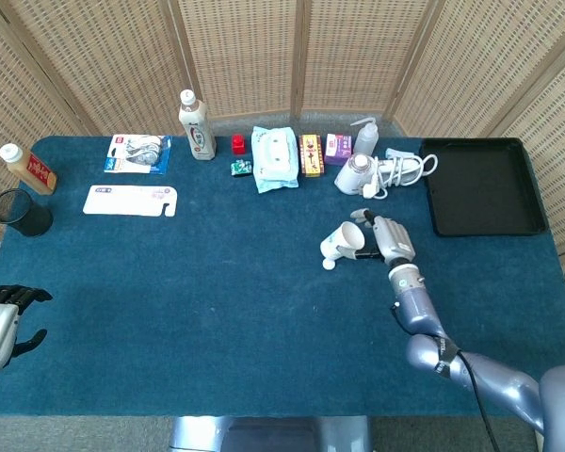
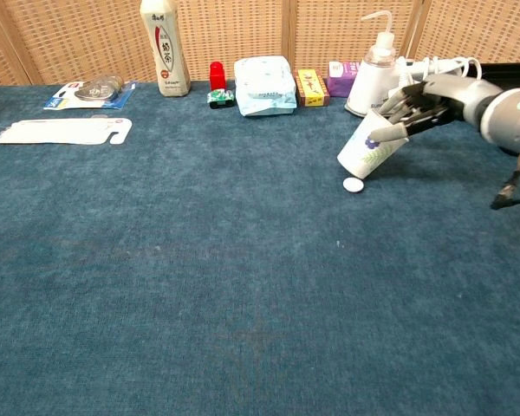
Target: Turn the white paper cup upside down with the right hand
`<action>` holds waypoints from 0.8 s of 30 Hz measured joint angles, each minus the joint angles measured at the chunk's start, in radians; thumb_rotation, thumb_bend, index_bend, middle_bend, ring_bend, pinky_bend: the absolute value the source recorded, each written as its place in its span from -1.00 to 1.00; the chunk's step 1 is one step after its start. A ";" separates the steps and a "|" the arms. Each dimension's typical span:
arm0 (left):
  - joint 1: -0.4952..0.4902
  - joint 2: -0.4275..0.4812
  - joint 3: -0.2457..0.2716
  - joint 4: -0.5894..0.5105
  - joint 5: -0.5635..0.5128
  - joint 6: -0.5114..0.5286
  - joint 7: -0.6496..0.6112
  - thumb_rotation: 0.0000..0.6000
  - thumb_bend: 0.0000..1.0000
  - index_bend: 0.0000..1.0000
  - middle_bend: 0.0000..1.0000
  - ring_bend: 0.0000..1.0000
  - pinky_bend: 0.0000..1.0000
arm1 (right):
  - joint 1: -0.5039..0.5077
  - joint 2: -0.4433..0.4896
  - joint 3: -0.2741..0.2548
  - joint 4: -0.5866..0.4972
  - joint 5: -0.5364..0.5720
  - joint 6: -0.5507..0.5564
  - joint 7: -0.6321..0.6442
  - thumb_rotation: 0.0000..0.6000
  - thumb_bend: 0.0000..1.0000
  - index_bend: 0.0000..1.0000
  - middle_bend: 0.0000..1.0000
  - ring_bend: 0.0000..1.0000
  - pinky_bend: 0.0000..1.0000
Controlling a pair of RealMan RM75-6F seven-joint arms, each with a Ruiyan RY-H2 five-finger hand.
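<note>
Head view: the white paper cup with a purple flower print (image 1: 340, 242) is pinched at its rim by the right hand (image 1: 384, 235), tilted base-down beyond the fingertips. The left hand (image 1: 2, 325) is seen with fingers spread, holding nothing.

Chest view: the cup (image 2: 370, 147) is held tilted above a small white round cap (image 2: 353, 185) lying just below the fingers (image 2: 405, 102).

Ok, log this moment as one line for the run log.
phase: mid-flip | right hand: holds white paper cup tilted, mouth up-right | cup beside small white disc | left hand: idle, holding nothing

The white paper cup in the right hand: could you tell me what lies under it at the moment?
Beneath the tilted white paper cup lies a small white disc on the blue table. The right hand grips the cup; whether it touches the disc is unclear.
</note>
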 measured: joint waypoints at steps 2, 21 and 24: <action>-0.001 -0.002 0.000 0.000 0.002 -0.001 0.000 1.00 -0.59 -0.26 -0.19 -0.45 -0.60 | -0.005 0.014 -0.007 -0.006 -0.007 0.007 -0.015 0.29 -0.57 -0.79 -0.55 -0.51 -0.65; 0.002 -0.004 0.004 0.005 0.001 0.000 -0.002 1.00 -0.59 -0.27 -0.19 -0.45 -0.60 | 0.019 0.068 -0.092 -0.030 -0.268 0.096 -0.192 0.29 -0.55 -0.25 -0.40 -0.45 -0.65; 0.002 -0.003 0.004 0.006 0.001 0.000 -0.007 1.00 -0.59 -0.27 -0.19 -0.45 -0.60 | 0.033 0.047 -0.098 -0.015 -0.273 0.096 -0.228 0.30 -0.55 -0.24 -0.40 -0.45 -0.65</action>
